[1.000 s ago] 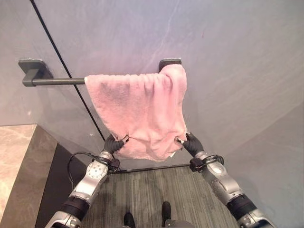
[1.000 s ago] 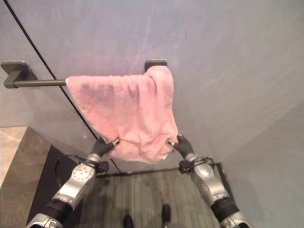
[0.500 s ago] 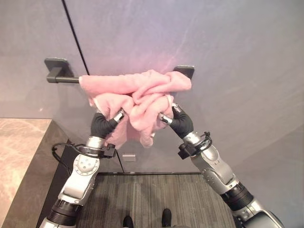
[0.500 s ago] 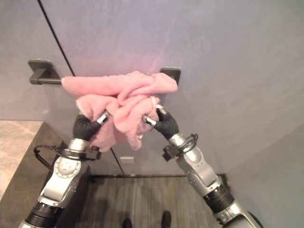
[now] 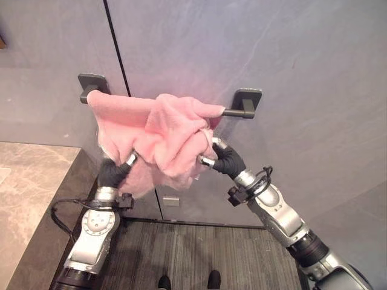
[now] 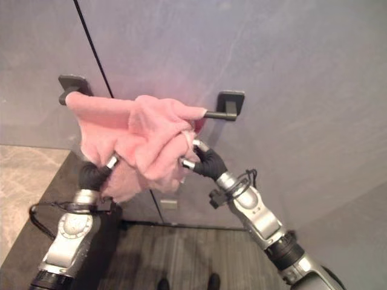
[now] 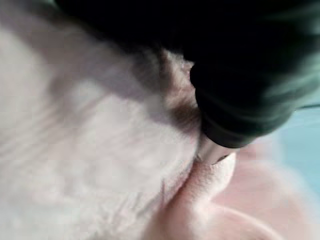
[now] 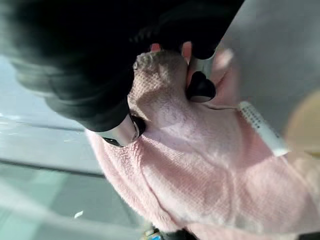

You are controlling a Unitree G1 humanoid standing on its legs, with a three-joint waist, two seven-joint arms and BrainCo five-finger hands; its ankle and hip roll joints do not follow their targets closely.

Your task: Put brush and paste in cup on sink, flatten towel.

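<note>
Both hands, left hand (image 5: 113, 172) & right hand (image 5: 225, 161), grip pink towel (image 5: 158, 136) w/ white tag (image 8: 262, 129).

A grey, faintly veined wall (image 5: 290, 54) rises past the raised hands, split by a thin dark seam (image 5: 118, 48). Below them lies dark striped flooring (image 5: 199, 254) — a beige marble surface (image 5: 24, 181) sits off to their left.

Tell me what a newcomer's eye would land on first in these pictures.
The pink towel stands out: it hangs bunched and crumpled over the dark towel bar on the grey wall, gathered toward the bar's left end. Next come the two raised arms: the left hand pinches the towel's lower left part, and the right hand pinches its right edge just below the bar.
</note>
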